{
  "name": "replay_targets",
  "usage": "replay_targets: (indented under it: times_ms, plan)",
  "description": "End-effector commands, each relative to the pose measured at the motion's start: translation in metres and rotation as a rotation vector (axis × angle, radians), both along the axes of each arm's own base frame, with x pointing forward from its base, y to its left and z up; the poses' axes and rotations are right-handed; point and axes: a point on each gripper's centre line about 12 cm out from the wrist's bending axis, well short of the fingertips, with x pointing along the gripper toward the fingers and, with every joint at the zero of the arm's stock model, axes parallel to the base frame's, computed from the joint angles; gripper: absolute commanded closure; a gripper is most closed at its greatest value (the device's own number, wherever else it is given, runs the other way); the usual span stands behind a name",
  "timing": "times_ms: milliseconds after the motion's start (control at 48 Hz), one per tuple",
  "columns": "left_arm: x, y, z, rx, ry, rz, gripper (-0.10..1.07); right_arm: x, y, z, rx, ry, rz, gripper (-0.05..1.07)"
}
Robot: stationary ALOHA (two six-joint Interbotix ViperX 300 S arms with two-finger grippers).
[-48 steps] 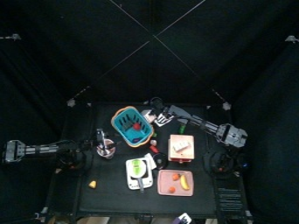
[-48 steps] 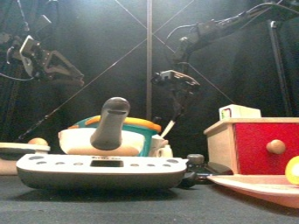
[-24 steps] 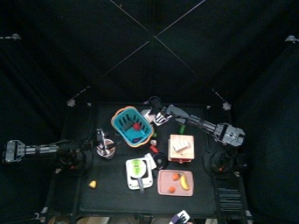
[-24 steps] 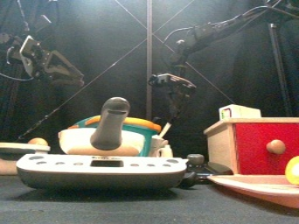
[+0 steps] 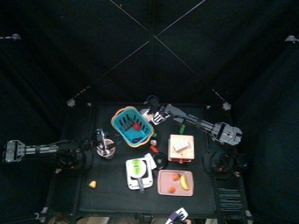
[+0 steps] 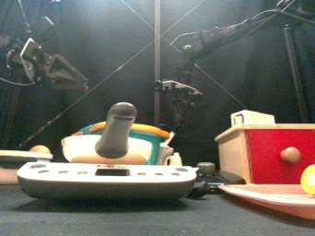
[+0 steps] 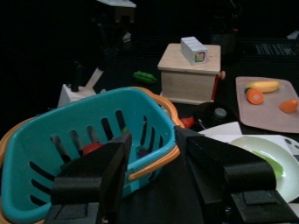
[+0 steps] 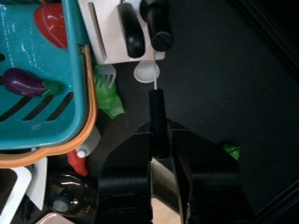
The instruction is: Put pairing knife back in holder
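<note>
Above table (image 5: 111, 179); right gripper (image 8: 156, 131) clamps knife (image 8: 156, 112) handle.

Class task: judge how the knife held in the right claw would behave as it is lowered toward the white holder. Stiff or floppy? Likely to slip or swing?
The knife looks straight and thin, so probably stiff. The right claw grips only its dark handle, so it might pivot if its tip catches the holder. It seems light.
</note>
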Motion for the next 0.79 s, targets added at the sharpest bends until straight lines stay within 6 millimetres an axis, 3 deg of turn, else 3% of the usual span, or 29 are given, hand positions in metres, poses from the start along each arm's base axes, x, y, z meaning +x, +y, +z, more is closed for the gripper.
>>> replay_targets:
  times_ms: [0,396,771]
  plan:
    - [0.002,0.001,0.006,0.007,-0.016,0.001,0.15,0.001,-0.002,0.019,-0.029,-0.051,-0.003,0.56]
    - [0.002,0.001,0.005,0.004,-0.009,-0.001,0.15,0.010,-0.007,0.023,-0.072,-0.132,0.003,0.33]
    - [0.002,0.000,0.004,0.004,-0.007,-0.002,0.15,0.015,-0.009,0.025,-0.094,-0.179,-0.004,0.32]
